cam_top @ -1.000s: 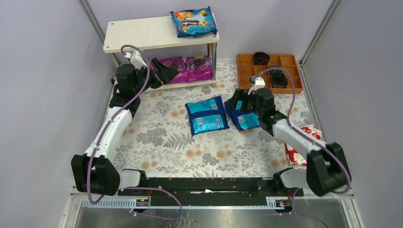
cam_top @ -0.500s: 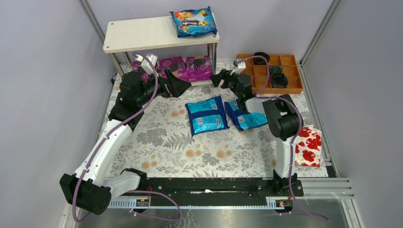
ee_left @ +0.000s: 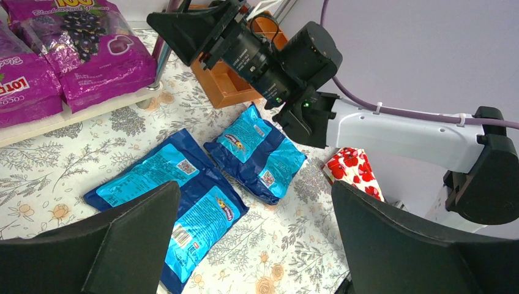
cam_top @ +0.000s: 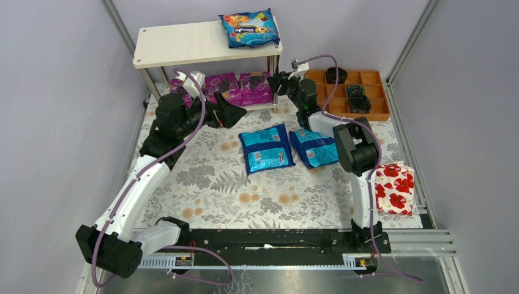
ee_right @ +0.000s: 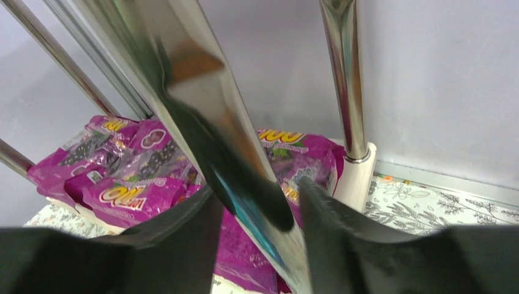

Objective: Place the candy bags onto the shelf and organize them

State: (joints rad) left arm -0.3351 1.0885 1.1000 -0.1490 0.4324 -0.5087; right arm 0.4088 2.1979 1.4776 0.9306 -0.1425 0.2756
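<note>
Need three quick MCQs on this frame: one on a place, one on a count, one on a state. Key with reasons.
1. The shelved blue bag lies:
A) top board, right end
B) lower board
C) held in the air

2. Count of purple bags on the lower board:
A) one
B) two
C) three

3. The left gripper is:
A) shut on a blue bag
B) open, empty
C) shut on a purple bag

Key: 1A, it sits at the top board's right end; 2C, three lie side by side; 3B, fingers spread, nothing between them.
</note>
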